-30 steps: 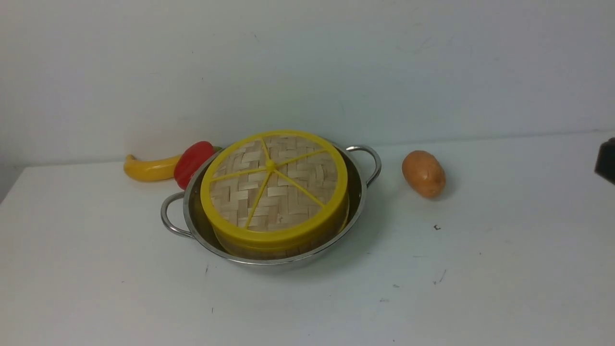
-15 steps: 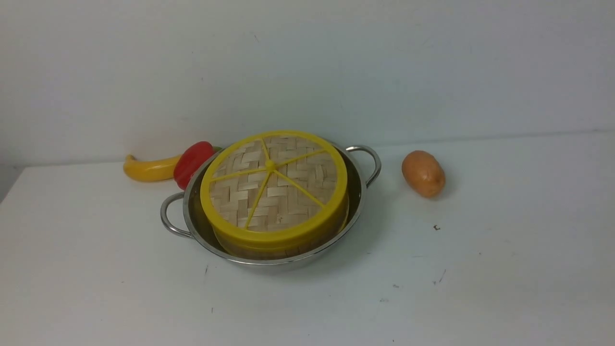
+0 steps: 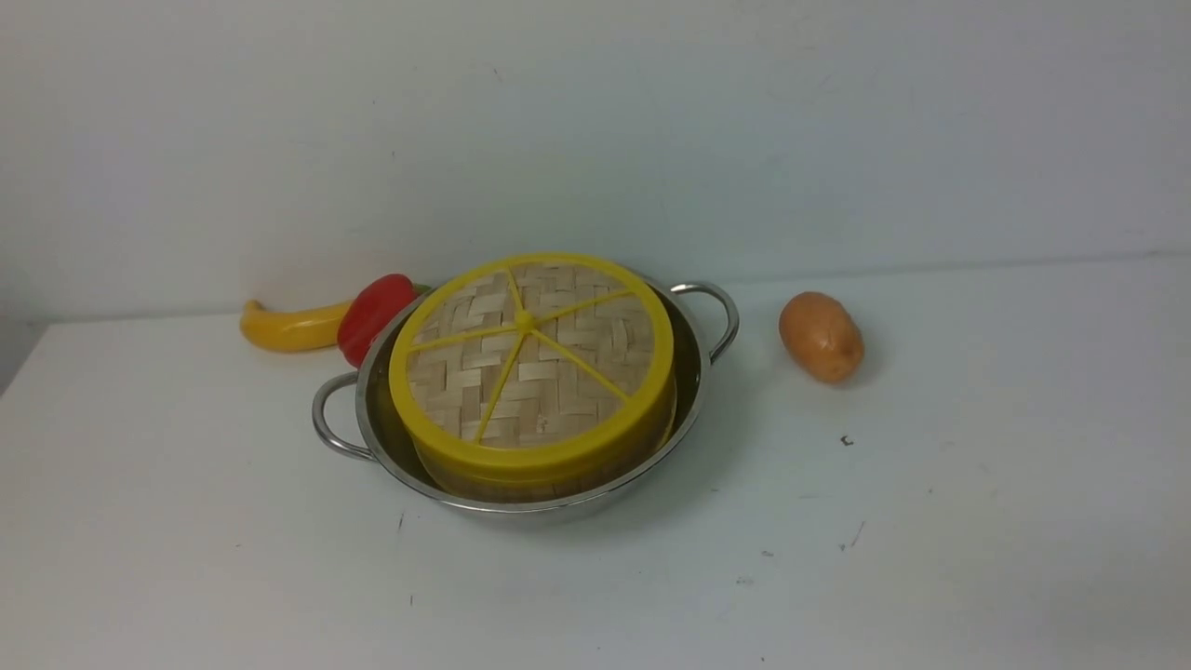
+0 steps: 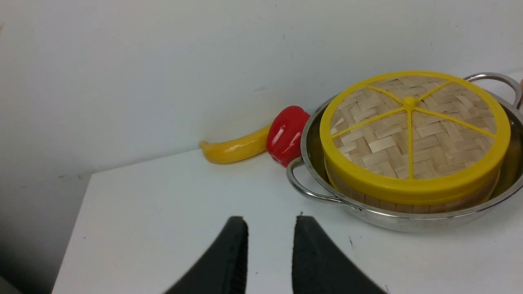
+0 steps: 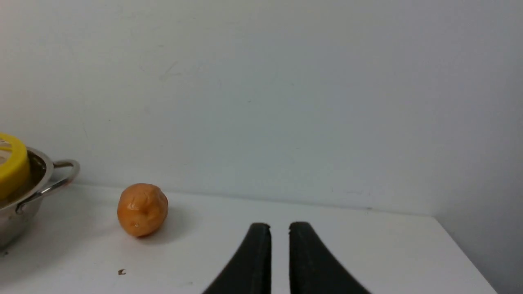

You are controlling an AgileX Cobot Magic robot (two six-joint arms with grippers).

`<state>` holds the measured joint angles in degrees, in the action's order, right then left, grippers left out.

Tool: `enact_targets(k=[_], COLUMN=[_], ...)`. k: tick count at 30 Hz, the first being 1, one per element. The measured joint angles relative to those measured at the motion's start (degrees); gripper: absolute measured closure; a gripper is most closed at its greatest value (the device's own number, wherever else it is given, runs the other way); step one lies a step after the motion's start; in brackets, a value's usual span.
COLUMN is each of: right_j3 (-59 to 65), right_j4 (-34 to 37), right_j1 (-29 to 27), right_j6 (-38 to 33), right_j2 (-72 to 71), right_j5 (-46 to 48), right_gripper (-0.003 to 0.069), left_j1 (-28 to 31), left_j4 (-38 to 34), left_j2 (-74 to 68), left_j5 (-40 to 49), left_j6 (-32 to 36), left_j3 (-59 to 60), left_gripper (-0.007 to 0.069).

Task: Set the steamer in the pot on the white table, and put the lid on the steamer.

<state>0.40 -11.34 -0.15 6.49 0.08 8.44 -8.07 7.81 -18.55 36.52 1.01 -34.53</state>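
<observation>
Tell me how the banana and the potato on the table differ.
The banana is long, curved and yellow; the potato is a stubby orange-brown oval. The banana lies to the pot's left, its end meeting the red pepper; the potato lies to the pot's right, touching nothing. Both rest on the white table near the wall.

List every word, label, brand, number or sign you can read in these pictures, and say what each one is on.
None: no text can be read in any view.
The lid, steamer and pot carry no lettering.
The banana, red pepper and potato bear no labels.
The white table shows only small dark specks, not writing.
</observation>
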Motion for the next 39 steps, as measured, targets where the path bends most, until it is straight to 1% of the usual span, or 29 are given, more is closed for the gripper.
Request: enact_targets(k=[18,23,26,27,28,29,30,34,35,37,39], right_j3=[0.0,0.0,0.0,0.0,0.1,0.1,0.1,0.1,0.1,0.1,0.1], right_j4=[1.0,1.0,1.0,1.0,1.0,1.0,1.0,1.0,1.0,1.0,1.0], right_j1=[0.3,0.3,0.3,0.3,0.3,0.3,0.3,0.3,0.3,0.3,0.3], right_j6=[0.1,0.7,1.3,1.3,1.3,1.3,1.3,1.3,1.3,1.3,1.3], right_j2=[0.0,0.0,-0.1,-0.1,0.0,0.0,0.0,0.0,0.0,0.0,0.0], right_j5=[-0.1,-0.1,-0.1,-0.1,-0.1,-0.1,-0.4,-0.3,-0.3,-0.3,-0.3], right_gripper=[0.0517,0.0508,0.0499,0.0498,0.0496,0.0496,0.0493,0.0483,0.0481,0.0475,0.0469], left_j1=[0.0,3.1,8.2,8.7,10.5,10.9,12.0,13.0,13.0,13.0,13.0], left_j4=[0.0,-0.1,-1.6,-1.6,-1.6,-1.6,-1.6,-2.0,-2.5,-5.4,-7.8], left_j2=[0.2,6.2,14.9,16.1,17.9,18.2,18.5,18.5,18.5,18.5,18.6], left_j5=[-0.1,-1.4,-5.2,-5.9,-7.8,-8.3,-10.5,-16.8,-17.9,-21.0,-22.2], left_j6=[0.0,0.4,-0.2,-0.2,-0.2,-0.2,-0.3,-0.3,-0.5,-1.7,-2.4], left_j3=[0.1,3.1,10.0,11.0,15.1,15.7,19.3,29.6,30.5,34.2,34.9], left_gripper=[0.0467,0.0467,0.0462,0.046,0.0457,0.0456,0.0455,0.0449,0.0449,0.0449,0.0446])
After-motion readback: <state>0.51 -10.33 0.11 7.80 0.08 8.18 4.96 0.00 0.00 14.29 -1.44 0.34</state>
